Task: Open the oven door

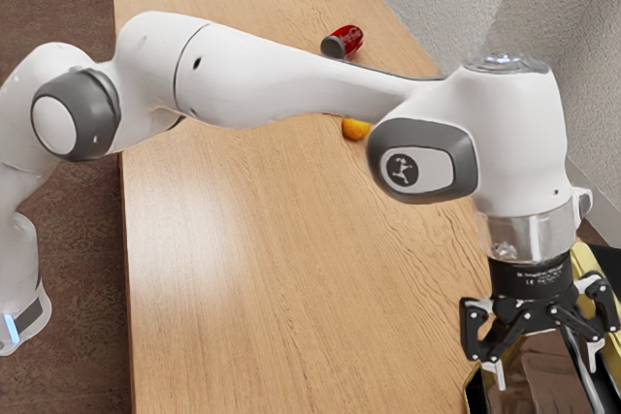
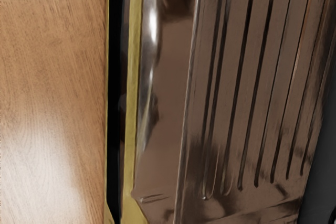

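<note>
- The wooden surface [image 1: 252, 288] is carrying the oven at the exterior view's lower right.
- The arm [image 1: 291, 75] is being stretched across toward the oven, its hand being held just above it.
- The oven [image 1: 534, 380] is lying under the hand; a ribbed panel [image 2: 262, 77] and a gold-coloured edge [image 2: 134, 77] are being shown by it. Which part is serving as the door cannot be told, nor whether any gap is being left, so no opening is being confirmed; gripping and swinging are apparently remaining to be done.
- The fingers [image 1: 499, 373] are being held wide apart over the oven, nothing being grasped.
- A red can [image 1: 343, 42] is lying on its side, well apart from the oven, and is blocking nothing.
- An orange fruit [image 1: 355, 129] is resting nearer the oven than the can, likewise out of the way.
</note>
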{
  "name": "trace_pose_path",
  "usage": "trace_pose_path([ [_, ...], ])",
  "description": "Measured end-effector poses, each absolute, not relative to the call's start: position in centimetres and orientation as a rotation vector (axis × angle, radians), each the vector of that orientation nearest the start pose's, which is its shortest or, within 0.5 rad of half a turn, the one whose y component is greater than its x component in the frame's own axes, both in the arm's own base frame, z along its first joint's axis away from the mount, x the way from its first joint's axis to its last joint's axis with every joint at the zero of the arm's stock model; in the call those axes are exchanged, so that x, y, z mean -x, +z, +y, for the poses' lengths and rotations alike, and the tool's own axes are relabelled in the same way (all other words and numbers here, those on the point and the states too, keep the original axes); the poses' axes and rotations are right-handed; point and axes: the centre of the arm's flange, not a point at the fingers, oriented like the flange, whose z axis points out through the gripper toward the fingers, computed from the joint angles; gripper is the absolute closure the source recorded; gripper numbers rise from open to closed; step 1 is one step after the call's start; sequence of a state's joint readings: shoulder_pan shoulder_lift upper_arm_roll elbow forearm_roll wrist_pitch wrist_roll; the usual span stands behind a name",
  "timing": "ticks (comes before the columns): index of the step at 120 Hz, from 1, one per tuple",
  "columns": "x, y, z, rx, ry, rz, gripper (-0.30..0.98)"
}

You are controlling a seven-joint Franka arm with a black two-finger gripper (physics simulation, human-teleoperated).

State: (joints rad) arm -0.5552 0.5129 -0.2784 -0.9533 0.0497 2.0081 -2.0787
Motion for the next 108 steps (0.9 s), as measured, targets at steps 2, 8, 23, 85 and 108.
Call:
trace_pose_path([
  [2,-53.9,65.2,-48.8,-2.044,-0.012,1.571,0.00],
  [8,-54.0,65.1,-48.8,-2.043,-0.019,1.574,0.00],
  [23,-54.4,65.0,-47.7,-2.029,-0.033,1.608,0.01],
  [85,-49.9,63.4,-46.8,-2.079,-0.062,1.616,0.00],
  [108,-48.1,62.9,-46.3,-2.096,-0.051,1.611,0.00],
])
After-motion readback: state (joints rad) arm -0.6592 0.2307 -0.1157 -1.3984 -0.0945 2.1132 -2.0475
